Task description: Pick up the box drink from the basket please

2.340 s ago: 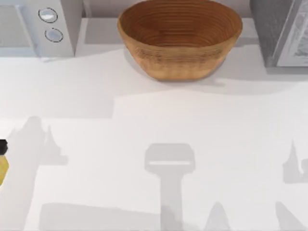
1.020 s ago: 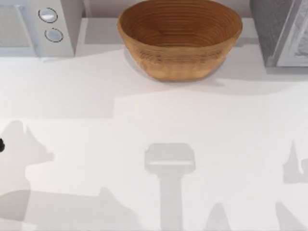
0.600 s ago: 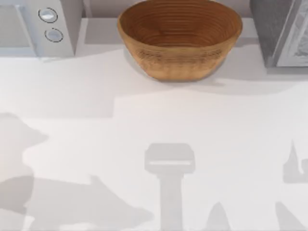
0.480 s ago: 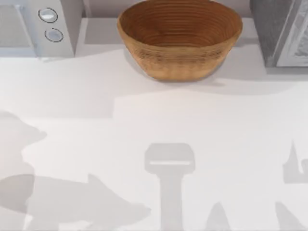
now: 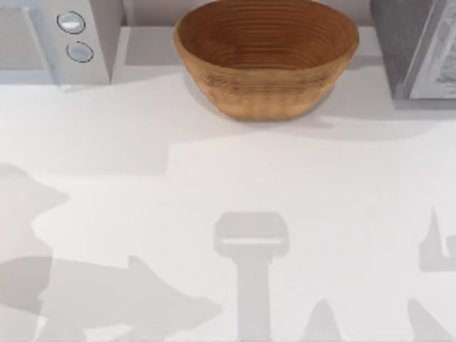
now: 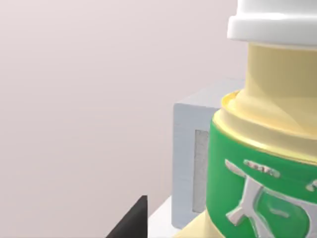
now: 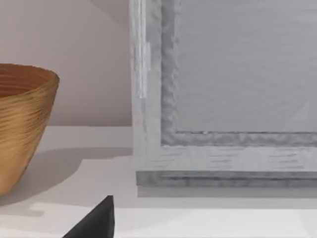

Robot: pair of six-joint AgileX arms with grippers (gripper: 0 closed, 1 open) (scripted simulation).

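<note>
Left tool: state cannot be told; box drink (image 6: 262,163) close before it, basket (image 5: 266,57) empty. Risk: slipping loose.

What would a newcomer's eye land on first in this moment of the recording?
The brown woven basket at the back middle of the table, its ribbed inside showing no contents from above. Next, in the left wrist view, a pale yellow box drink with a green label and white cap looms very close to the camera. A grey-white appliance with two round knobs sits at the back left.
</note>
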